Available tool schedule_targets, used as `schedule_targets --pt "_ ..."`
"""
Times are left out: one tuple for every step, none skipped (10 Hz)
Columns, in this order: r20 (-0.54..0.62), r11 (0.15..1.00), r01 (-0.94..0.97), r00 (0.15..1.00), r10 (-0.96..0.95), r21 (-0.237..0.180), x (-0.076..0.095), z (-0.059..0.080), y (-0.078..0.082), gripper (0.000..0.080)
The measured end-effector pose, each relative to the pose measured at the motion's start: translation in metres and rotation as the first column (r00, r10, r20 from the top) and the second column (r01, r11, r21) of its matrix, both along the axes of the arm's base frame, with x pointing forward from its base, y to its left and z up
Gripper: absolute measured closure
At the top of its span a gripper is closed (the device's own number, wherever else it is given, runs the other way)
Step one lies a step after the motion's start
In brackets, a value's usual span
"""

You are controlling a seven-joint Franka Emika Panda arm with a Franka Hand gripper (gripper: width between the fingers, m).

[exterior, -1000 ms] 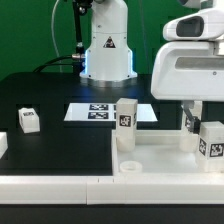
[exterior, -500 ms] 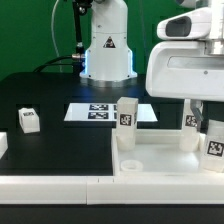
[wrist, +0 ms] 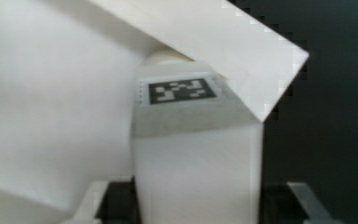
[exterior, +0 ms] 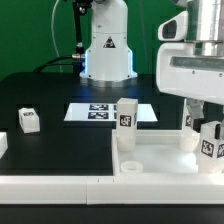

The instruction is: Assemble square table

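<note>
The white square panel (exterior: 160,160) lies at the exterior view's right front. One tagged leg (exterior: 126,118) stands upright at a panel corner, and a second leg (exterior: 190,130) stands farther right. My gripper (exterior: 208,118) is shut on a third tagged leg (exterior: 211,142) and holds it upright over the panel's right side. In the wrist view the held leg (wrist: 197,130) fills the middle between my gripper's (wrist: 197,205) fingers, with the panel (wrist: 51,110) behind it. A fourth leg (exterior: 28,121) lies loose on the black table at the left.
The marker board (exterior: 100,113) lies flat in the middle of the table, before the robot base (exterior: 107,50). A long white rail (exterior: 60,185) runs along the front edge. A white piece (exterior: 3,145) shows at the left edge.
The gripper body has shifted slightly toward the exterior view's left and looks turned. The held leg stays at nearly the same spot over the panel. Other parts have not moved.
</note>
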State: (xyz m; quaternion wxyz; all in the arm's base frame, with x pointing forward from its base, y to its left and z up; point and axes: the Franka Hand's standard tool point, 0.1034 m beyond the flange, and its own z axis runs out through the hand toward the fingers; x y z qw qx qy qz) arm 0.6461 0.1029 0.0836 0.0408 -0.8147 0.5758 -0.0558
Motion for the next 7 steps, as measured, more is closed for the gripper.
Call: schedule_targets --pt "-0.008 0.995 0.098 0.995 -0.098 0.027 -0.0005 -0.0004 -0.0029 0.0511" --pt "-0.016 0.991 0.136 0.991 -0.135 0.02 -0.0008 0.0 -0.0012 0.0511" --pt "-0.018 0.985 0.171 0.985 -0.17 0.028 -0.0012 0.0 -0.0016 0.0511" --pt "-0.024 0.971 0.235 0.972 -0.234 0.039 -0.0018 -0.0002 -0.0022 0.0511" --pt "-0.036 0.938 0.339 0.941 -0.337 0.067 -0.0028 -0.0008 -0.0042 0.0511" --pt "-0.074 0.855 0.503 0.864 -0.497 0.124 -0.0064 -0.002 -0.0048 0.0511" --pt "-0.098 0.76 0.631 0.775 -0.624 0.156 -0.0076 -0.0024 -0.003 0.0511"
